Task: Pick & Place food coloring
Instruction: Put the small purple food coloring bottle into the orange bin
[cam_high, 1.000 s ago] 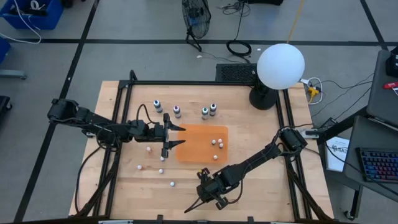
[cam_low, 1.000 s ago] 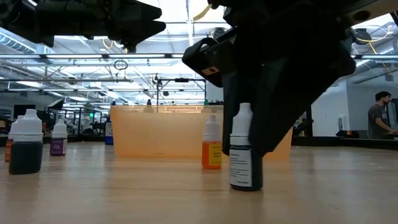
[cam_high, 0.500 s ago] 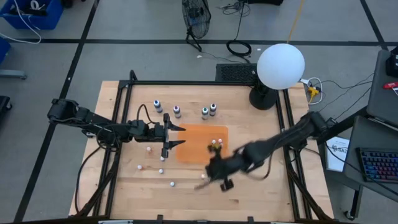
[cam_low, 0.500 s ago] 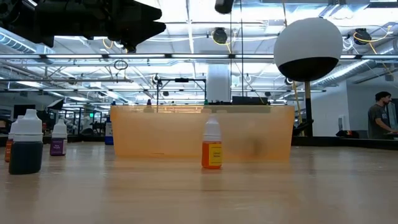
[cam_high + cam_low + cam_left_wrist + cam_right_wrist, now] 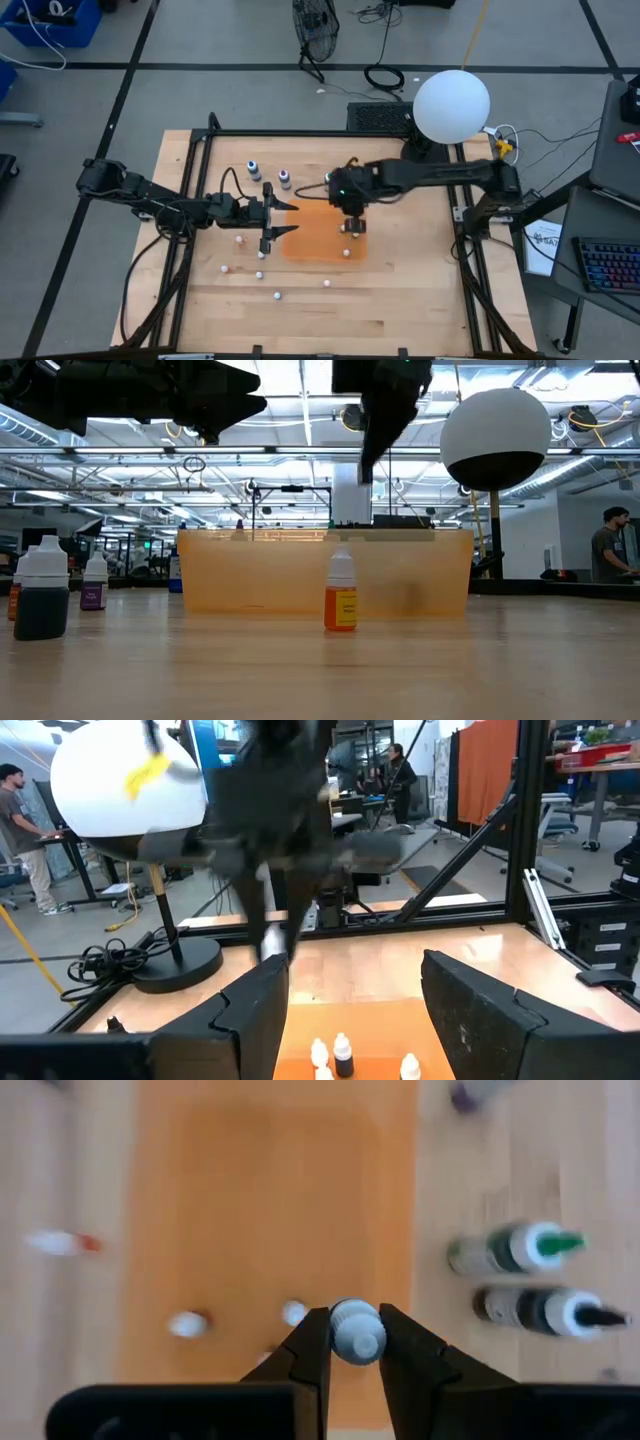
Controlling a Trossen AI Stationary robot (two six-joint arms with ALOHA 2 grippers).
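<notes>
Above the orange tray (image 5: 310, 238), right gripper (image 5: 356, 1342) clenches a food coloring bottle (image 5: 357, 1331) by its cap; misaligned release could topple bottles already inside; left gripper (image 5: 283, 220) waits open beside.

No text, brand, number or sign could be read in any of the views. The small orange-labelled bottle (image 5: 341, 602) standing on the tabletop (image 5: 320, 670) in the low view carried a label, but its print was too small to make out. The dark bottle (image 5: 41, 600) and the purple-labelled bottle (image 5: 94, 588) at the left of that view showed no legible marking either. The papers (image 5: 543, 243) lying off the right side of the tabletop in the high view bore some dark printing that could not be deciphered.
</notes>
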